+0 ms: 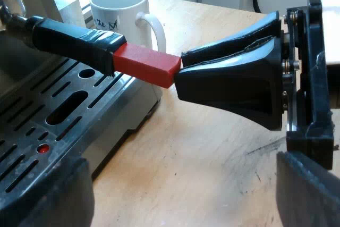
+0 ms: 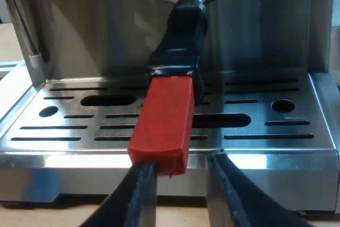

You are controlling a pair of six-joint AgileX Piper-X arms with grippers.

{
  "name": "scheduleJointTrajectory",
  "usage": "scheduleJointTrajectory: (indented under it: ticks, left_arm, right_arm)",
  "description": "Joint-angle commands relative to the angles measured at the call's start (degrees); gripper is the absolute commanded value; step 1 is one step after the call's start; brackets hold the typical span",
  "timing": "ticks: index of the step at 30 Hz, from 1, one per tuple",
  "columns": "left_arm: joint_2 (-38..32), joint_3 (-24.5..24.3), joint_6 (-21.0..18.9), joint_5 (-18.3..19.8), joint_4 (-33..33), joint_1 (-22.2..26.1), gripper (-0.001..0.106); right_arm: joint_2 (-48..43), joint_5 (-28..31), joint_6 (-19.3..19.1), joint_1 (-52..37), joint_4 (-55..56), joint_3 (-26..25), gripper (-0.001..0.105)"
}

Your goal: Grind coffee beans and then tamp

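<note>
wood tabletop (image 1: 212, 147); red handle end (image 2: 162, 126) at tips of right hand (image 2: 181, 163), gap narrow; left hand (image 1: 180, 184) wide

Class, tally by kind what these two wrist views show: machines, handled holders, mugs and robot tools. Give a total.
Espresso machine: 1
Holder: 1
Mug: 1
Tools: 2 (left tool, right tool)
Total: 5

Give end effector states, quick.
Left end effector: open, holding nothing.
Right end effector: open, at the handle's red end.
</note>
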Motion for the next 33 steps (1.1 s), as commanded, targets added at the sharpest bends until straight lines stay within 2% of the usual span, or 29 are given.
scheduleJointTrajectory:
  ticks: [1,8,11,20,33]
  left_arm:
    - [0.03,-0.02,-0.04,0.73,-0.63,-0.3,0.071]
    - [0.03,-0.02,-0.04,0.73,-0.63,-0.3,0.071]
    - [0.03,-0.02,-0.04,0.73,-0.63,-0.3,0.071]
    - [0.03,-0.02,-0.04,0.73,-0.63,-0.3,0.071]
    - [0.03,-0.02,-0.04,0.73,-0.63,-0.3,0.071]
  right_arm:
    - [-0.48,5.09,-0.21,-1.54,-2.21,-0.52,0.025]
    - [-0.48,4.94,-0.21,-1.43,-2.12,-0.52,0.025]
    - [-0.48,3.11,-0.21,-0.64,-1.56,-0.52,0.025]
    - [-0.48,3.36,-0.21,3.54,4.23,-0.52,0.025]
    - [-2.2,2.96,-0.21,5.98,4.78,-0.52,0.025]
